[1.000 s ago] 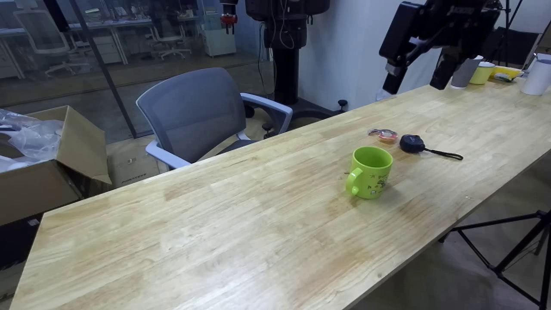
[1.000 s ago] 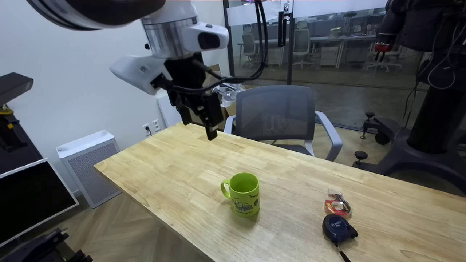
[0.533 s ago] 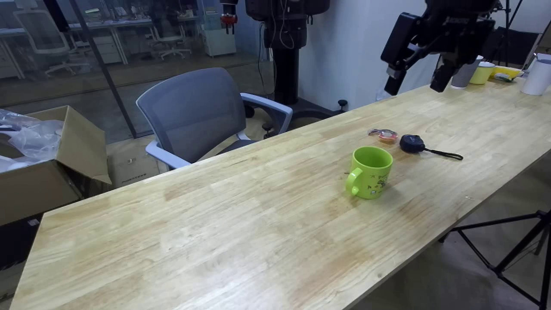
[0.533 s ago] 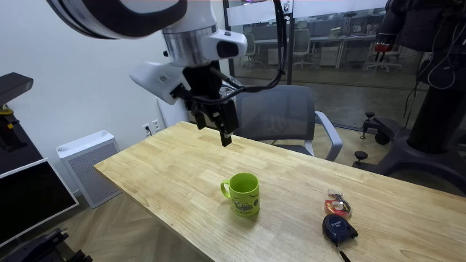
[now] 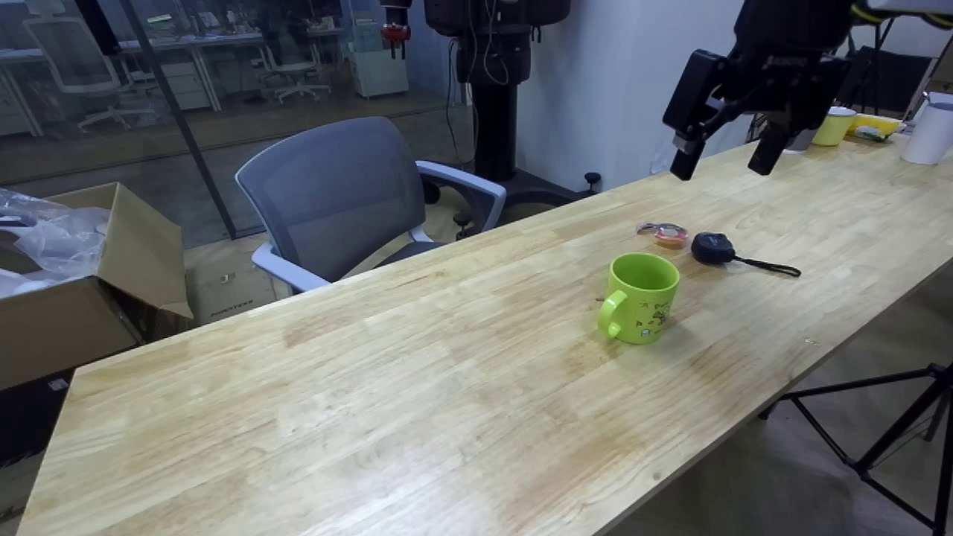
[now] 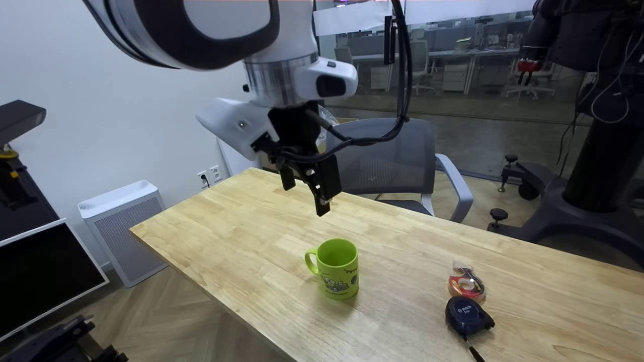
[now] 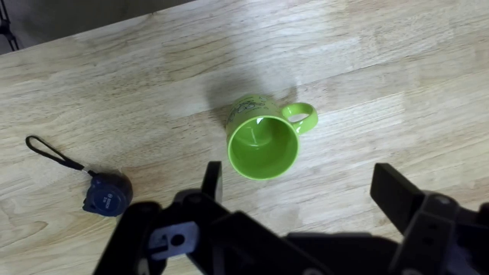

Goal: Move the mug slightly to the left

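Note:
The lime-green mug stands upright on the wooden table, in both exterior views (image 5: 640,309) (image 6: 338,279). In the wrist view the mug (image 7: 263,149) shows its open top, with its handle (image 7: 308,118) pointing right. My gripper (image 5: 722,167) is open and empty, held in the air well above the table. It also shows in an exterior view (image 6: 305,197), above and behind the mug. In the wrist view the gripper (image 7: 297,172) has its fingers wide apart; the mug lies ahead of them, nearer the left finger (image 7: 212,179), with no contact visible.
A dark blue tape measure (image 5: 711,249) with a black strap and a small red tape roll (image 6: 467,286) lie beside the mug. Cups such as a yellow one (image 5: 832,128) stand at the table's far end. A grey chair (image 6: 380,156) stands at the table's edge.
My gripper has come down towards the table and, in an exterior view, moved right, nearer the mug. It stays open. The mug has not moved.

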